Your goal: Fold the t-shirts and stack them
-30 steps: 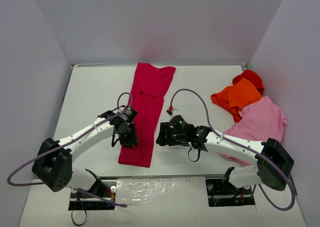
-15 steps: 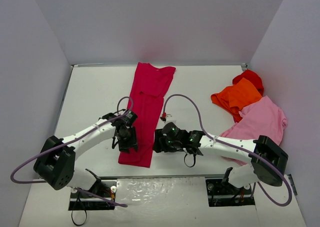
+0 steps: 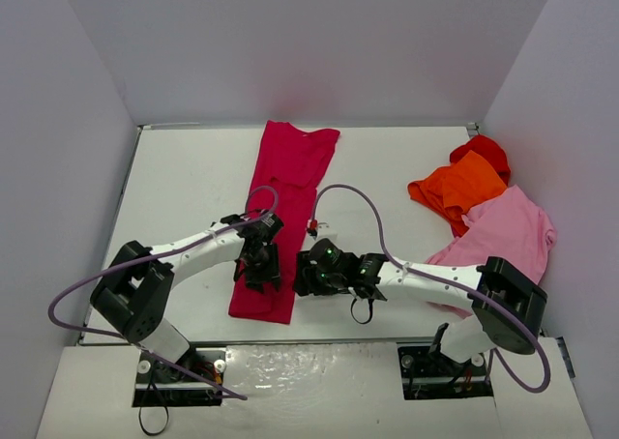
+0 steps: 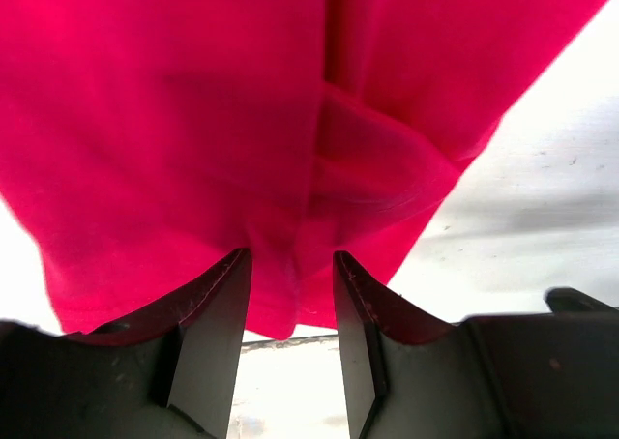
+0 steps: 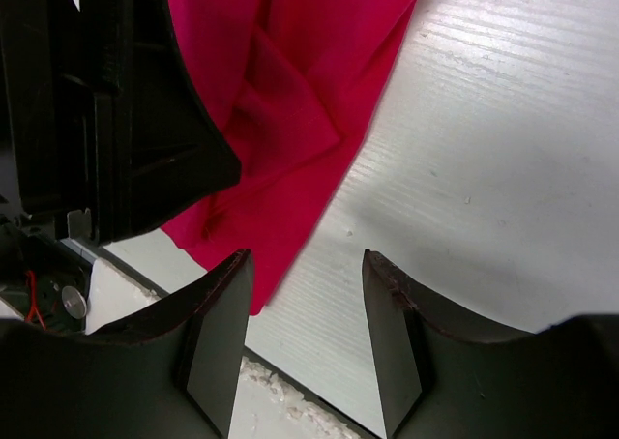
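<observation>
- Top external view: the crimson t-shirt (image 3: 290, 168) lies as a long, narrow folded strip on the tabletop (image 3: 184, 188), running from the far edge to the near edge.
- Compared with a second ago, the left end effector (image 3: 263, 277) has shifted rightward onto the near part of this strip. The right end effector (image 3: 304, 277) has slid left, close to the strip's right edge.
- Left wrist view: the fingers (image 4: 208, 333) stand apart, straddling a raised crease of crimson cloth at the near hem.
- Right wrist view: the fingers (image 5: 218, 333) are spread apart. The gap sits over bare tabletop just beside the shirt's near corner, with one finger overlapping the cloth edge.
- Unchanged since then, the orange t-shirt (image 3: 464, 190), light pink t-shirt (image 3: 508, 231) and bright red t-shirt (image 3: 481, 151) lie heaped together at the right.
</observation>
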Motion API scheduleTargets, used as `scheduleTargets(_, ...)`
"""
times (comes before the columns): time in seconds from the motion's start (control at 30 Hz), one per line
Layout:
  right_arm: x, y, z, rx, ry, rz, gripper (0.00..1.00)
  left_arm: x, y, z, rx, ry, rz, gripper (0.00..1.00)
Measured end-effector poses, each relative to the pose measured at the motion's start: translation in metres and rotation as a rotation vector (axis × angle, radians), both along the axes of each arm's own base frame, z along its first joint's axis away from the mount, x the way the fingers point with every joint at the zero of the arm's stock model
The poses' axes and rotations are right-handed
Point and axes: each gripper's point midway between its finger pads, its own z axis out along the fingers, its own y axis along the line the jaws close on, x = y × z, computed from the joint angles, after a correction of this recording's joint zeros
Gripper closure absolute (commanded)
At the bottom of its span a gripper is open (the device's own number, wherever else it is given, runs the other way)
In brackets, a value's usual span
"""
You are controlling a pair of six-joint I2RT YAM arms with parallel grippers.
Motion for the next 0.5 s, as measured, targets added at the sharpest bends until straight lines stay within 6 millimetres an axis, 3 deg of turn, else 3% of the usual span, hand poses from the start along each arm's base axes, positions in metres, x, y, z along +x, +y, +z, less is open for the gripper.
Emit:
scheduleTargets(0.27, 0.002, 0.010, -0.016, -0.020, 0.012, 0.009, 0.55, -0.001, -0.003, -0.001, 0.003, -0.002, -0.014, 0.65)
scheduleTargets(0.5, 0.010, 0.039, -0.009, -0.001, -0.013, 0.040, 0.56, -0.002, 0.001, 0.002, 0.012, -0.016, -0.012, 0.66)
